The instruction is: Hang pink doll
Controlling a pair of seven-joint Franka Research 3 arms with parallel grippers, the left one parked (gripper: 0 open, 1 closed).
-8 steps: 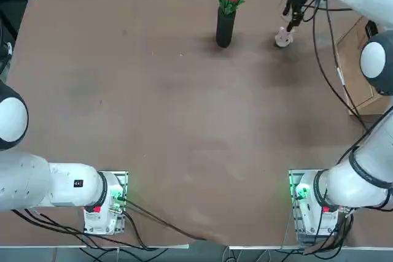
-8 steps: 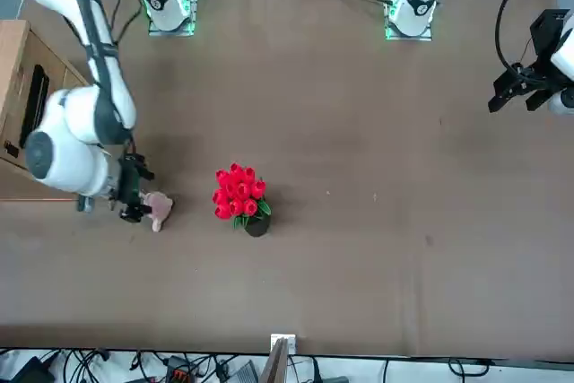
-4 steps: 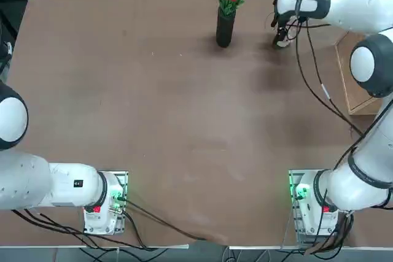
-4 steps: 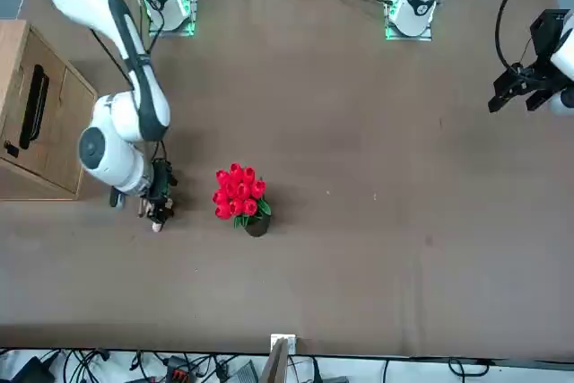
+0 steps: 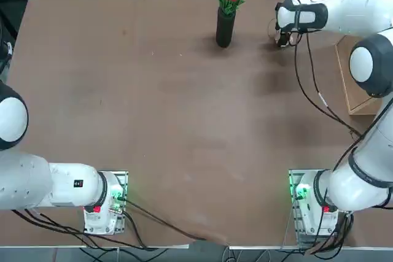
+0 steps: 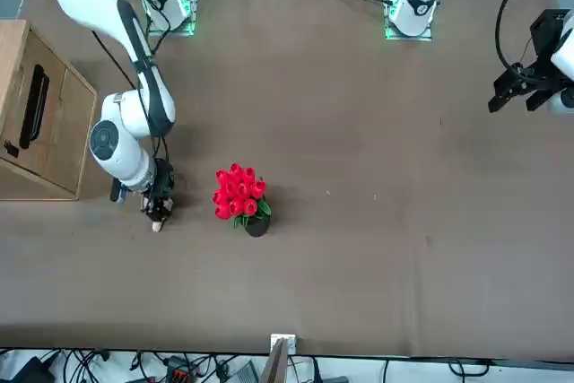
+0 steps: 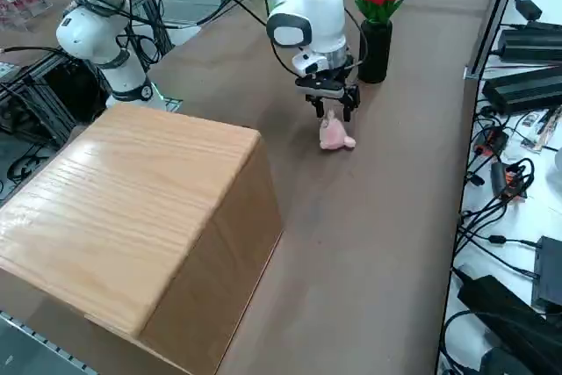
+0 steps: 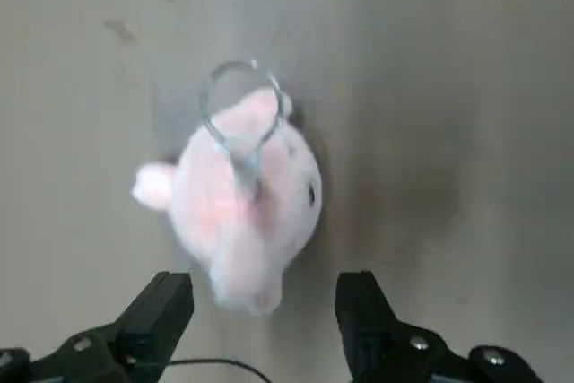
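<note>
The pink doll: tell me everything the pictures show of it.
The pink doll is a tiny, soft-looking plush with small ears, a stubby tuft at one side and a dark eye. A clear ring stands up from its body. It lies on the brown table, off to one side of the black vase. The right gripper is over it with its fingers apart, one to each side, and does not appear to hold it.

Evenly bright room on my feeds | soft, blurry shadows on the matte brown rectangular worktop (image 5: 178,108), beside the slim black cylindrical vase (image 5: 225,27) | pale glare on the light wooden box's top (image 7: 123,208) | wrist view hazy, the pale-pink plush doll (image 8: 247,195) soft-edged, its clear ring (image 8: 212,123) blurred
</note>
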